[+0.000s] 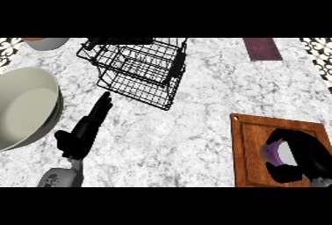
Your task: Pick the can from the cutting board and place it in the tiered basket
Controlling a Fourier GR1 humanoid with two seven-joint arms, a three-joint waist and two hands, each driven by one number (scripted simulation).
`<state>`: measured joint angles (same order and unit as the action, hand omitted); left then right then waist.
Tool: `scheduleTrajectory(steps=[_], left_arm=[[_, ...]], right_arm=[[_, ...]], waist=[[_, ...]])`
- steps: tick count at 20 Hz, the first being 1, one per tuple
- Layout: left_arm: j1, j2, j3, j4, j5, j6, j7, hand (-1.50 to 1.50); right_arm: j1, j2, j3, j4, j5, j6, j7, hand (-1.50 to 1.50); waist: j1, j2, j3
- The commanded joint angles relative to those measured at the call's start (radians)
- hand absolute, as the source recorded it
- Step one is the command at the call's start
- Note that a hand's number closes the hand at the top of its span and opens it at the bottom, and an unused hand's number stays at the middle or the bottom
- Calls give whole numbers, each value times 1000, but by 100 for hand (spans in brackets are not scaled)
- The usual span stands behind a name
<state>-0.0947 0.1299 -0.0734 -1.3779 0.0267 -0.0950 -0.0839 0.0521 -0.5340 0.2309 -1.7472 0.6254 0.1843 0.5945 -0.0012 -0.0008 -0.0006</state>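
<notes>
the purple can point(277, 153) is being gripped on the wooden cutting board point(250, 145) by the right hand point(304, 156), fingers curled round it. the left hand point(88, 127) is being held straight-fingered near the black tiered basket point(139, 72).

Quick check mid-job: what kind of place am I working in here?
Most likely a kitchen counter: a marble-patterned worktop carrying a wooden cutting board, a black wire tiered basket and a large pale bowl.
</notes>
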Motion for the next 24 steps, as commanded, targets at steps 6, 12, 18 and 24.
scheduleTrajectory(steps=[6,12,18,24], left_arm=[[-3,-8,18,14,1,-20,7,0],[-36,-32,32,88,-13,-14,-50,0],[-33,-2,38,21,-2,-24,7,0],[-52,-2,45,91,-9,-43,-37,0]], right_arm=[[-60,150,70,-34,231,19,283,150],[-61,206,114,-123,383,-34,328,150],[-190,360,53,-274,251,-180,285,150],[-455,410,98,-343,332,-26,430,150]], waist=[[2,0,0],[-4,0,0],[3,-2,1],[6,1,-1]])
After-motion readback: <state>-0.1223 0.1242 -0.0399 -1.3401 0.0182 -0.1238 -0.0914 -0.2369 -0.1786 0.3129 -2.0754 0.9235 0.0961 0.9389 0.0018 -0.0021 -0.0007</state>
